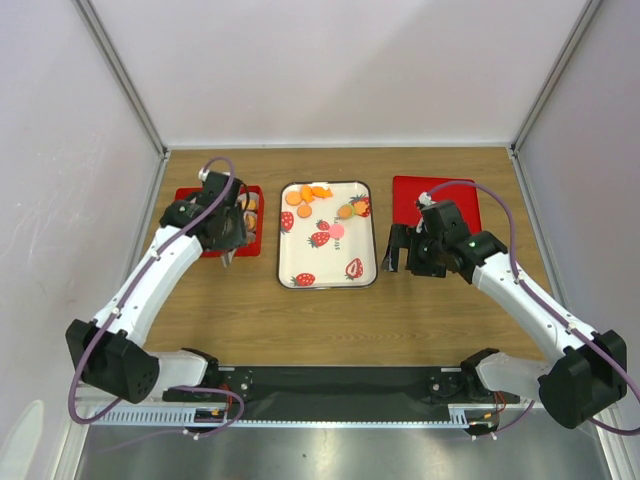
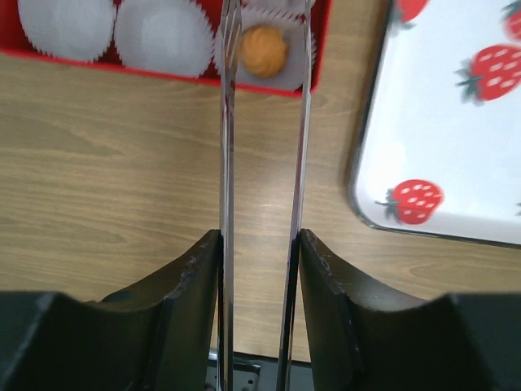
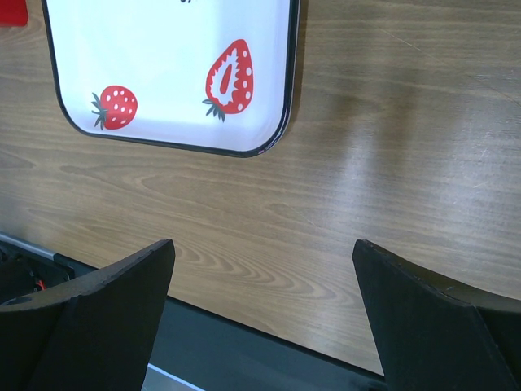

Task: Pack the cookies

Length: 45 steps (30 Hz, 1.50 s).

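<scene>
1. Orange cookie [image 2: 263, 50] lies in a pale paper cup by the edge of the red box [image 2: 163, 72] that faces the tray.
2. Metal tongs [image 2: 226, 163], clamped at the handles by the left gripper [image 2: 260, 238], stand spread. Their tips flank that cookie with a gap on each side, so it looks set down, not pinched.
3. Done so far: this cup is filled, and the overhead view shows more orange in the cups along the box's right side.
4. Left to do: two empty cups [image 2: 163, 37] wait beside it. A handful of cookies [image 1: 310, 195], mostly orange with one pink cookie [image 1: 337, 230], lies on the far half of the strawberry tray [image 1: 330, 262]. I judge the packing well short of finished.
5. The right gripper [image 3: 260, 252] has its fingers wide with nothing between them. It hangs over the wooden worktop [image 3: 407, 163], off the tray's near right corner.
6. Only the overhead view shows the unpacked cookies and a flat red square [image 1: 440, 195] at the right. Only the left wrist view shows the gap at the tong tips. The right wrist view shows no cookies.
</scene>
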Each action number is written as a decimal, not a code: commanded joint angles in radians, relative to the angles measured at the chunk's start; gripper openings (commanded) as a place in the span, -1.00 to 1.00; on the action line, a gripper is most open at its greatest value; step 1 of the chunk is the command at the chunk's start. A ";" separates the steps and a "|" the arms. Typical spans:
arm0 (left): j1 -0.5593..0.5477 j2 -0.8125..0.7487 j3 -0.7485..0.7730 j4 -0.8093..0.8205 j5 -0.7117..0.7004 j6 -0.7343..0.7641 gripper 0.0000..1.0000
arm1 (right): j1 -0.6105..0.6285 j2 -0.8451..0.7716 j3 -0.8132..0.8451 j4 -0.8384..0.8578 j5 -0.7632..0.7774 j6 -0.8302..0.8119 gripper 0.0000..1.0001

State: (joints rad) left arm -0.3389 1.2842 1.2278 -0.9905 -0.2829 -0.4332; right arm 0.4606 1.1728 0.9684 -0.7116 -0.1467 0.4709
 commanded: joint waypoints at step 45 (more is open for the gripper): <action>-0.431 0.566 0.447 0.101 0.025 0.016 0.03 | -0.089 -0.107 0.099 -0.109 0.090 -0.031 0.99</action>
State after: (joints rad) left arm -0.7601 1.8488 1.6253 -0.8856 -0.2317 -0.4351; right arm 0.3756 1.0916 1.0531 -0.8188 -0.0677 0.4511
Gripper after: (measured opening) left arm 0.523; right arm 0.994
